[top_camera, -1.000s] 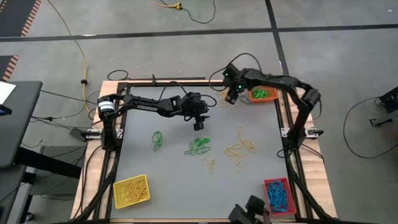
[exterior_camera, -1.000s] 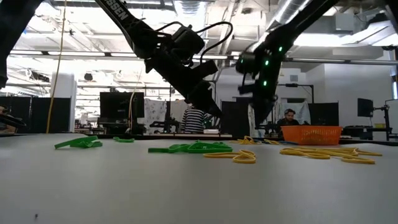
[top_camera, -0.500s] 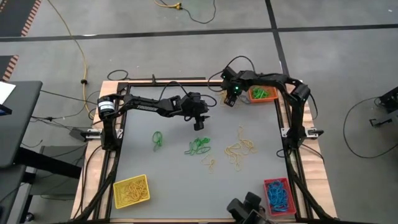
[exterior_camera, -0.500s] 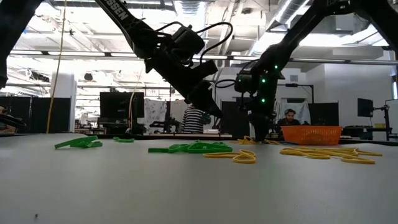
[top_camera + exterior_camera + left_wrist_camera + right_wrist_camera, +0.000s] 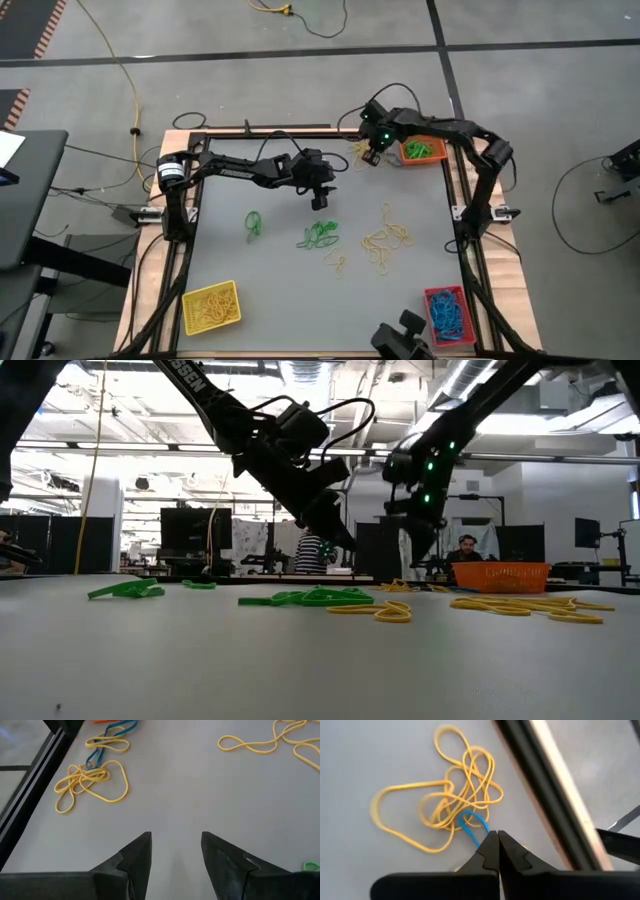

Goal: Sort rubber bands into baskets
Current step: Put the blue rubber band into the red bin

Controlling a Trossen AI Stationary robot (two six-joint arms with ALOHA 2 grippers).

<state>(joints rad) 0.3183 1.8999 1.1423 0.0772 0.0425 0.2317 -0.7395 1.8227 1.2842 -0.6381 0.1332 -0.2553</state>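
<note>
Jaws of the right gripper (image 5: 492, 851) were pinched fully together at the far edge of the desk (image 5: 280, 270), their tips closed on nothing, above a blue rubber band (image 5: 472, 826) that ran out from beneath them into a tangle of yellow bands (image 5: 440, 805). Only a short blue loop showed, thin and curved, partly threaded under the yellow strands, so lifting it cleanly probably meant teasing it free of the knot. That gripper sat just left of the orange basket (image 5: 424, 152), which already held green bands, next to the dark frame rail.

Pointing down over the middle of the desk, the left gripper (image 5: 176, 851) had its jaws parted with nothing between them, only bare desk showing in the gap. It seemed to be waiting above the green cluster (image 5: 319, 235) for its own pick.

Loose bands remained well apart on the grey surface: a single green one (image 5: 253, 223) to the left, a sprawl of yellow loops (image 5: 387, 241) to the right, and a small yellow one (image 5: 337, 262) nearer. At the near left corner the yellow basket (image 5: 211, 306) held yellow bands; at the near right the red basket (image 5: 447, 311) held blue ones, the likely home for the blue band on the desk.
</note>
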